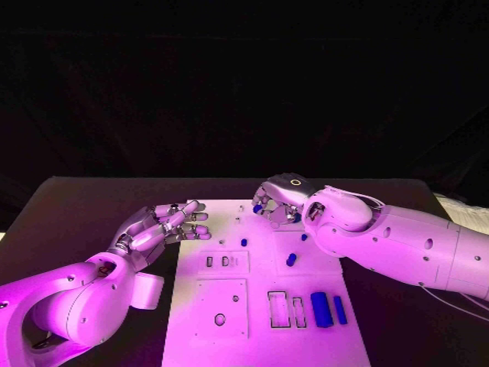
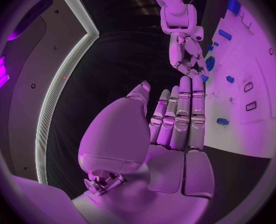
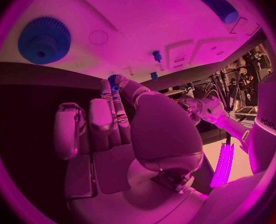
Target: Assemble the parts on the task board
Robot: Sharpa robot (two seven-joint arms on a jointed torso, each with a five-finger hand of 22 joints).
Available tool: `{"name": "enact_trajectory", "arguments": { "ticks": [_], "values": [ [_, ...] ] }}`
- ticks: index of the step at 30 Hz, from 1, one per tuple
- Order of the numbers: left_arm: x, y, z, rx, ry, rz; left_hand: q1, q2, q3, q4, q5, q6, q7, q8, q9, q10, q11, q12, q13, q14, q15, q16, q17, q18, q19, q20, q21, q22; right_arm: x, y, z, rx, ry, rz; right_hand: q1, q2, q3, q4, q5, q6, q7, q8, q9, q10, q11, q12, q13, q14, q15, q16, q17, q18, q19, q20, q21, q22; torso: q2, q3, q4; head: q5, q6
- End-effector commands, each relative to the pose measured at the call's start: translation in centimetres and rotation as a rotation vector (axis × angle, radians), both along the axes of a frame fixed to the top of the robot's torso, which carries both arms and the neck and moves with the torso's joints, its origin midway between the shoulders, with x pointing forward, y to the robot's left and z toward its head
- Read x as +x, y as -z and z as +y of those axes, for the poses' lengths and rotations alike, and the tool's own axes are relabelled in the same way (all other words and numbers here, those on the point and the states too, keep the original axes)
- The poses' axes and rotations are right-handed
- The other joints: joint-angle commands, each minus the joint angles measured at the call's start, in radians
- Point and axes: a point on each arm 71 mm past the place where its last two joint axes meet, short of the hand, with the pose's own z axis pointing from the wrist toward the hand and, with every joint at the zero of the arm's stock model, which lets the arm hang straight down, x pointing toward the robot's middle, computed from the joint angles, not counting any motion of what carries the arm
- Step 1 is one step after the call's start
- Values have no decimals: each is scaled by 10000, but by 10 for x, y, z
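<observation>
I read the scene from the near edge outward. The task board (image 1: pixel 228 336) lies in the middle of the black table (image 1: pixel 79 199), its long axis running away from me. On the near right part of the board, two blue bars (image 1: pixel 329 309) lie side by side, just right of two rectangular outlines (image 1: pixel 287 309). Near the left side of the board's near half I see a small oval opening (image 1: pixel 219 319).

Farther out, at mid-board, a short blue peg (image 1: pixel 291 259) lies right of centre, and a smaller blue peg (image 1: pixel 244 241) sits beyond it toward the centre. A pair of small slots (image 1: pixel 219 261) sits left of these.

My left hand (image 1: pixel 165 225) is at the board's left edge, at mid-depth. Its fingers are extended and apart, and the left wrist view shows the palm (image 2: pixel 116 134) bare, so I report it released and grasping nothing.

My right hand (image 1: pixel 277 202) is over the far end of the board, fingers pointing down. In the right wrist view, a small blue piece (image 3: pixel 113 80) sits at the fingertips (image 3: pixel 120 82), pinched between them. In the same view a large blue gear (image 3: pixel 44 40) lies flat on the board, apart from the hand.
</observation>
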Motion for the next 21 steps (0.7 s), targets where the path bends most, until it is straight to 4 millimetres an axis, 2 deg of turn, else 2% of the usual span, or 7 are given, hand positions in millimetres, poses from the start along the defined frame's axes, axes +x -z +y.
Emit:
{"name": "enact_trajectory", "arguments": {
  "ticks": [1, 3, 6, 9, 12, 21],
  "values": [
    [0, -2, -2, -111, 142, -42, 23, 66, -16, -53, -36, 31, 49, -57, -16, 39, 6, -68, -9, 57, 3, -50, 9, 109, 77, -11, 42, 16, 3, -4, 4, 410, 240, -405, 253, 145, 64, 35, -55, -15, 48, -58, 126, 21, 14, -23, -1, 258, -40, 44, 10, -68, 64, 23, 30, 10, 11, -14, 6, 28, 24],
    [0, -2, -2, -117, 152, -44, 23, 66, -16, -53, -36, 31, 49, -57, -16, 39, 6, -68, -9, 57, 3, -50, 9, 109, 77, -11, 42, 16, 5, -3, 9, 425, 228, -408, 246, 130, 73, 43, -68, -26, 53, -70, 128, 6, 21, -26, -4, 255, -35, 55, 17, -69, 63, 27, 36, 18, 12, -20, 20, 30, 31],
    [0, -2, -2, -122, 162, -45, 23, 66, -16, -53, -36, 31, 49, -57, -16, 39, 6, -68, -9, 57, 3, -50, 9, 109, 77, -11, 42, 16, 8, -2, 15, 410, 219, -389, 236, 105, 80, 53, -93, -34, 60, -82, 132, -11, 28, -26, -6, 251, -27, 64, 17, -69, 61, 33, 42, 26, 25, -1, 20, 50, 30],
    [-1, -2, -2, -126, 173, -44, 23, 66, -16, -53, -36, 31, 49, -57, -16, 39, 6, -68, -9, 57, 3, -50, 9, 109, 77, -11, 42, 16, 10, -1, 19, 344, 229, -318, 221, 83, 92, 70, -118, -48, 68, -100, 135, -35, 37, -27, -10, 249, -18, 88, 37, -72, 63, 41, 54, 44, 30, -9, 24, 67, 24],
    [-1, -2, -3, -135, 192, -47, 23, 66, -16, -53, -36, 31, 49, -57, -16, 39, 6, -68, -9, 57, 3, -50, 9, 109, 77, -11, 42, 16, 14, 2, 24, 141, 296, -84, 182, 64, 106, 118, -153, -70, 79, -125, 141, -66, 50, -25, -12, 245, -6, 116, 52, -73, 57, 54, 65, 56, 41, -3, 18, 127, 21],
    [-2, -3, -4, -159, 245, -53, 28, 67, -19, -61, -37, 30, 49, -65, -16, 38, 7, -78, -9, 61, 4, -56, 17, 108, 81, -12, 46, 17, 19, 6, 31, -94, 515, 96, 140, 32, 108, 167, -213, -90, 82, -147, 149, -96, 60, -25, -13, 234, 3, 127, 40, -71, 45, 67, 72, 58, 50, 3, 21, 196, 1]
  ]
}}
